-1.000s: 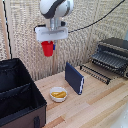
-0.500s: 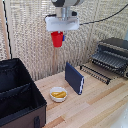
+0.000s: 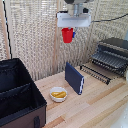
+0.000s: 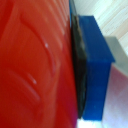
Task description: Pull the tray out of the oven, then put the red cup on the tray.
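The arm hangs straight down from above, its tool (image 3: pixel 67 34) pinching the red cup (image 3: pixel 67 34) high in the air over the middle of the table (image 3: pixel 95 102); in the wrist view the red cup (image 4: pixel 35 65) fills most of the picture with a blue finger pad (image 4: pixel 97 65) pressed against it. Compared with half a second ago, arm and cup have shifted toward the exterior view's right, nearer the oven (image 3: pixel 113 52), whose tray (image 3: pixel 96 72) sticks out in front, near the table's far edge. An upright blue slab (image 3: pixel 74 78) and a white bowl (image 3: pixel 58 94) sit mid-table, unchanged.
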